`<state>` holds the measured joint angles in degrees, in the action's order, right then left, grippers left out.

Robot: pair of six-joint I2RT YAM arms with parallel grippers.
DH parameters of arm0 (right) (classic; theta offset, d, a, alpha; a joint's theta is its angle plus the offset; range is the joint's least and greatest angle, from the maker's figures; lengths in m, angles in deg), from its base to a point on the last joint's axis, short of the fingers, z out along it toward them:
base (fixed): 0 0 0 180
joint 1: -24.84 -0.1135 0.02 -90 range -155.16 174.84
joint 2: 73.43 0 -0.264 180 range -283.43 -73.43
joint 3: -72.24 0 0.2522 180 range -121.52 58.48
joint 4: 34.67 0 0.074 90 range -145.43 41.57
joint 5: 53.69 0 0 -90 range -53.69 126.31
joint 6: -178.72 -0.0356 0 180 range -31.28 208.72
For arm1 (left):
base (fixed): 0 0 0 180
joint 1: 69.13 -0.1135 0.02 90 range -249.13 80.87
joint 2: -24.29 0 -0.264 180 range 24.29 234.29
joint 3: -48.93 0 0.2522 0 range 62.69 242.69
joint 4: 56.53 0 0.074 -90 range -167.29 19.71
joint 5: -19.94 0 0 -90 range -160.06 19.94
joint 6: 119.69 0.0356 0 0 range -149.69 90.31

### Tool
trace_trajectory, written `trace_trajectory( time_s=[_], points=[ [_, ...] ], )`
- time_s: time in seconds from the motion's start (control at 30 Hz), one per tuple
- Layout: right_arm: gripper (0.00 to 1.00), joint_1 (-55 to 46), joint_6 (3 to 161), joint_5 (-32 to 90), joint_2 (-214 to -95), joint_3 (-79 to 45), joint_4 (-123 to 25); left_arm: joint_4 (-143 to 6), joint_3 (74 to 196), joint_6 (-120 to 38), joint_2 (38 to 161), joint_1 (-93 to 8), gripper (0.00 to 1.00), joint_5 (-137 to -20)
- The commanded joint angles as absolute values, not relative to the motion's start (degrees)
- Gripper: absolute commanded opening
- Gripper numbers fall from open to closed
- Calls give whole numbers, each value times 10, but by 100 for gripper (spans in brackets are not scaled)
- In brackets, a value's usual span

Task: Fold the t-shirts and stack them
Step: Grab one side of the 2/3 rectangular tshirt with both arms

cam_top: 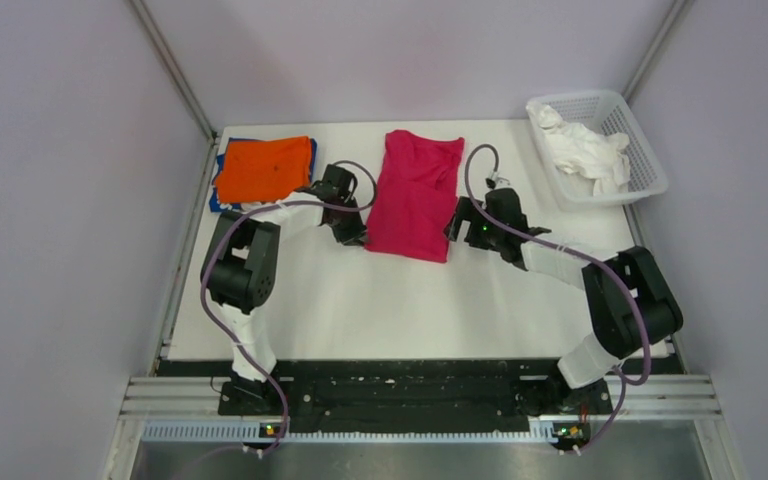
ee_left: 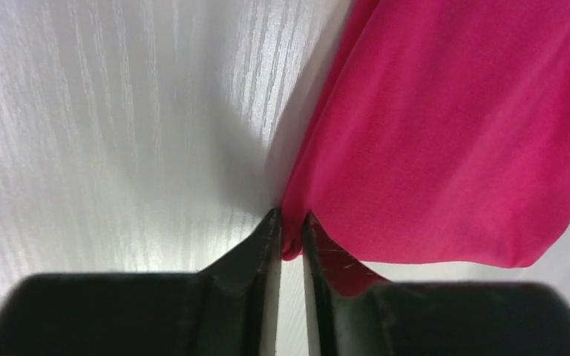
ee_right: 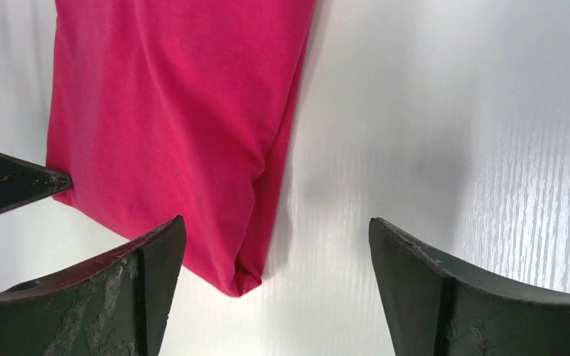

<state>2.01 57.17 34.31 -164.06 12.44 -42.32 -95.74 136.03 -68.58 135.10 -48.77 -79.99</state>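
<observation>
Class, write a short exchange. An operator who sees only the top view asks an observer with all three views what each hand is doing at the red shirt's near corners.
Operator: From above, the left hand hides its corner of the red shirt. Is the corner gripped?
Observer: Yes. The left wrist view shows the fingers closed on the cloth there.
Operator: And the right hand?
Observer: Open. The right wrist view shows the other near corner lying between its spread fingers, not gripped.
</observation>
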Motion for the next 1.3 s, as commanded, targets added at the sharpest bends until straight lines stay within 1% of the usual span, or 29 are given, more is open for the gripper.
trace_trajectory(
  time_s=[0.0,0.03,0.07,0.27,0.53,0.77,0.93,1.17,1.27],
  points=[
    [89,17,532,344,-1604,132,-431,-917,1336,-685,1345,-487,12,-837],
    [88,14,528,340,-1604,136,-430,-912,1328,-686,1344,-487,2,-838],
    [86,11,524,340,-1604,140,-430,-908,1325,-684,1344,-487,0,-840],
    [75,-17,511,342,-1612,156,-443,-889,1279,-685,1305,-485,0,-822],
    [50,-39,494,322,-1652,156,-418,-869,1236,-698,1280,-481,0,-827],
    [48,-50,482,334,-1655,169,-447,-860,1224,-701,1274,-481,0,-833],
    [42,-57,476,318,-1664,171,-442,-860,1219,-704,1272,-481,0,-831],
    [40,-66,468,341,-1648,172,-470,-852,1206,-708,1261,-481,0,-828],
    [37,-66,467,343,-1649,172,-468,-852,1203,-709,1257,-481,0,-826]
  ],
)
